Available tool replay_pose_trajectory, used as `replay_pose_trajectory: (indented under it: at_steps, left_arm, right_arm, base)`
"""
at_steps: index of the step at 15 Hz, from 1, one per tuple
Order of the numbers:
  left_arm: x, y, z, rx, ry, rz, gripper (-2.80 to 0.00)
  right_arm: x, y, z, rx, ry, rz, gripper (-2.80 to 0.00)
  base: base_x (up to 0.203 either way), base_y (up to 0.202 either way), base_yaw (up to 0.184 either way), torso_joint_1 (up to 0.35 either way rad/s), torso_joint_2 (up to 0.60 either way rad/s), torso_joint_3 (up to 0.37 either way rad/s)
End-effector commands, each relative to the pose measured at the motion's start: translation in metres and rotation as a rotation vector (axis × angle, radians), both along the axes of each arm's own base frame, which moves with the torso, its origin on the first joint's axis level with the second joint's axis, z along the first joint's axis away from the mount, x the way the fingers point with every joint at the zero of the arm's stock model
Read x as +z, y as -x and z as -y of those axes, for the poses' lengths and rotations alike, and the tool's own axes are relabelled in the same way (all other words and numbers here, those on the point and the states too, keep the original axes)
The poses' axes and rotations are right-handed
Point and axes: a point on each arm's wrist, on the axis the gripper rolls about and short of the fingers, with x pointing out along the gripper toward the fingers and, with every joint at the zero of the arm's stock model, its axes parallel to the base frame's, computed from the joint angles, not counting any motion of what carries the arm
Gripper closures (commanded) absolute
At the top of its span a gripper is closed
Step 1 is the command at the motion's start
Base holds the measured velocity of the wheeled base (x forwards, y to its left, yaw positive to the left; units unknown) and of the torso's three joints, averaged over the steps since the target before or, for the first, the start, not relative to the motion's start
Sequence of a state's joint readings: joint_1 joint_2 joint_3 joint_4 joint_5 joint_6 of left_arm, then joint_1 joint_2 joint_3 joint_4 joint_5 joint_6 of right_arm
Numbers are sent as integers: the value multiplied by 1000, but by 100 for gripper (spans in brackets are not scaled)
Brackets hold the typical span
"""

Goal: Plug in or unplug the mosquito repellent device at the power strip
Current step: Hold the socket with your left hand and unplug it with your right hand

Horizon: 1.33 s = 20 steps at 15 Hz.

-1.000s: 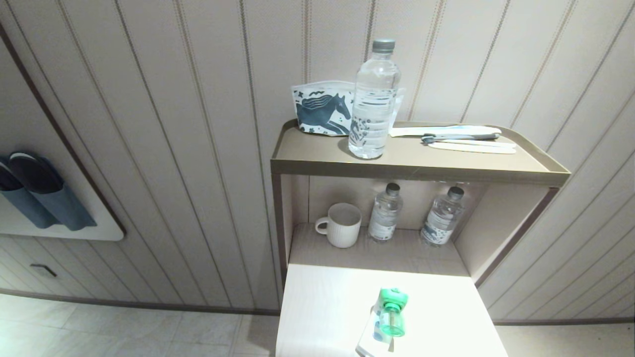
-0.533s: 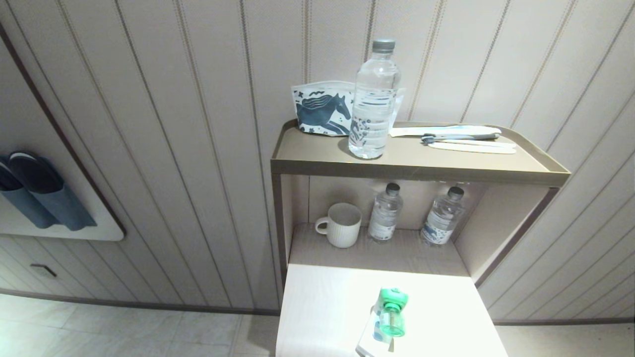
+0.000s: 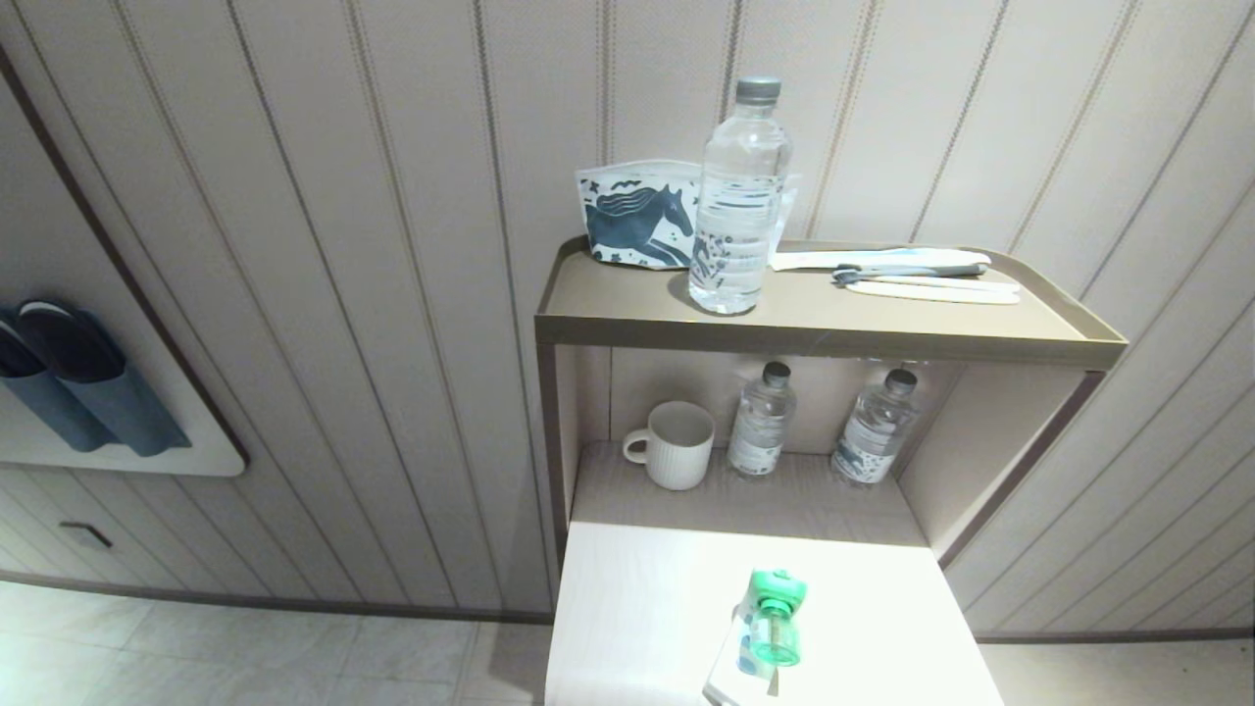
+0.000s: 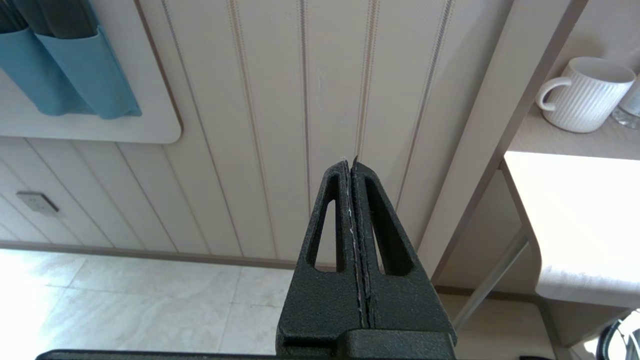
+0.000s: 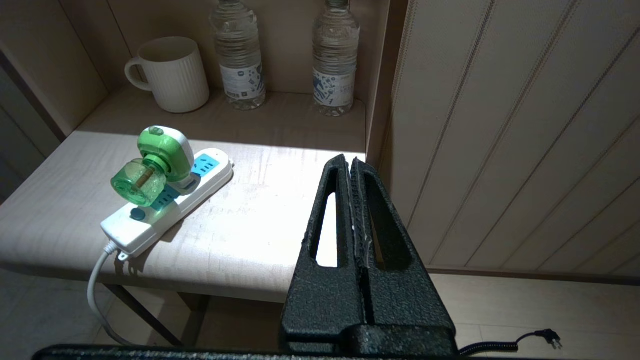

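The mosquito repellent device (image 5: 152,167) has a white and green head and a translucent green bottle, and it sits plugged into the white power strip (image 5: 167,202) on the pale table (image 5: 250,220). Seen from the head, the device (image 3: 773,618) stands near the table's front edge over the strip (image 3: 730,667). My right gripper (image 5: 349,160) is shut and empty, off to the right of the strip near the table's right edge. My left gripper (image 4: 349,161) is shut and empty, facing the panelled wall left of the table. Neither arm shows in the head view.
A white mug (image 3: 675,444) and two water bottles (image 3: 761,420) (image 3: 875,428) stand in the niche behind the table. On the upper shelf (image 3: 824,333) are a taller bottle (image 3: 739,196), a horse-print pouch (image 3: 637,226) and toiletries (image 3: 912,275). The strip's cord (image 5: 97,295) hangs over the table's edge.
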<state>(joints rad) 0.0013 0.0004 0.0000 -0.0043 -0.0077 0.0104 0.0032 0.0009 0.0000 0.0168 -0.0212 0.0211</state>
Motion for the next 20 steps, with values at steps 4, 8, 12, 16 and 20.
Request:
replay_pose_trajectory:
  at_steps: [4,8,12,16,20]
  left_arm:
    - [0,0,0,0,0,1,0]
    - [0,0,0,0,0,1,0]
    - [0,0,0,0,0,1,0]
    - [0,0,0,0,0,1,0]
    - [0,0,0,0,0,1,0]
  right_arm:
    - [0,0,0,3,6,-1,0]
    - [0,0,0,1,1,-1,0]
    - [0,0,0,1,3,1,0]
    - [0,0,0,1,6,2,0]
    - [1,0,0,0,31,-5,0]
  base:
    - [0,0,0,0,0,0]
    - [0,0,0,0,0,0]
    - [0,0,0,0,0,0]
    - [0,0,0,0,0,0]
    - [0,0,0,0,0,0]
